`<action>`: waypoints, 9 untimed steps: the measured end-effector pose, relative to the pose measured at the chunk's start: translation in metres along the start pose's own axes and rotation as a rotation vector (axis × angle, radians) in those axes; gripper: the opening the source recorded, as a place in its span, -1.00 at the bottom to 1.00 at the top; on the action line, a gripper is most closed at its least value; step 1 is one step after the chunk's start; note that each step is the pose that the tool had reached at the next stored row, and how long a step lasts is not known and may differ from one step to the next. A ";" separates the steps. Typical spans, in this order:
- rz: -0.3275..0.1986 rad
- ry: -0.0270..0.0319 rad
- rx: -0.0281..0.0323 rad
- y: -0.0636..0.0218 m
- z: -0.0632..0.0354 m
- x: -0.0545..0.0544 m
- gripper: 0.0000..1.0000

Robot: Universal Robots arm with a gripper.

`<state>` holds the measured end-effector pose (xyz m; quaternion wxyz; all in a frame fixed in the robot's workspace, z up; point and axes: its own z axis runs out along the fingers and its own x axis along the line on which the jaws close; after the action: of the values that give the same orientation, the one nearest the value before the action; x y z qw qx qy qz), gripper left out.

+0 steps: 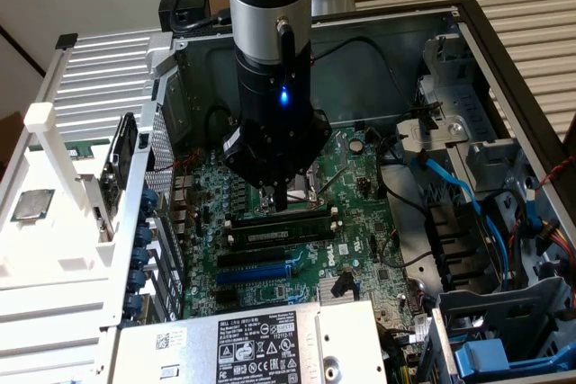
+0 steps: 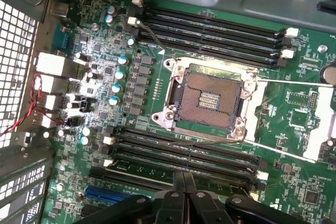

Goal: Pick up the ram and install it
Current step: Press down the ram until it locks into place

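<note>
Ram, a long, thin dark-green stick with a white label [image 1: 281, 232], already lies in a black memory slot just beside the blue expansion slot [image 1: 256, 272]. The black gripper [image 1: 280, 204], fingers pressed together and holding nothing, sits above it; seating looks nearly finished.

At frame centre the arm's black gripper [image 1: 279, 197] points down into the open computer case [image 1: 504, 51], its fingers pressed together just above the motherboard [image 1: 360, 222]. Directly below them the ram [image 1: 281, 232] lies along the memory slots [image 1: 274, 213], with the blue expansion slot [image 1: 256, 273] lower still. Blue cables [image 1: 450, 182] run at right, and a labelled silver power supply [image 1: 256, 343] sits along the bottom edge.
</note>
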<state>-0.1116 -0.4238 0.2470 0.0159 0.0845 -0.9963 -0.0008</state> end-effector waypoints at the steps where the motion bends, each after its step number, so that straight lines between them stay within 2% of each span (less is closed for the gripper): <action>1: 0.018 -0.0001 -0.0006 0.0000 0.0001 0.000 -0.80; 2: 0.052 -0.0003 -0.0017 0.0000 0.0002 0.000 -0.80; 9: 0.172 -0.0008 -0.0054 0.0000 0.0006 0.000 -0.80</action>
<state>-0.1116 -0.4238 0.2464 0.0158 -0.0012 -0.9999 -0.0021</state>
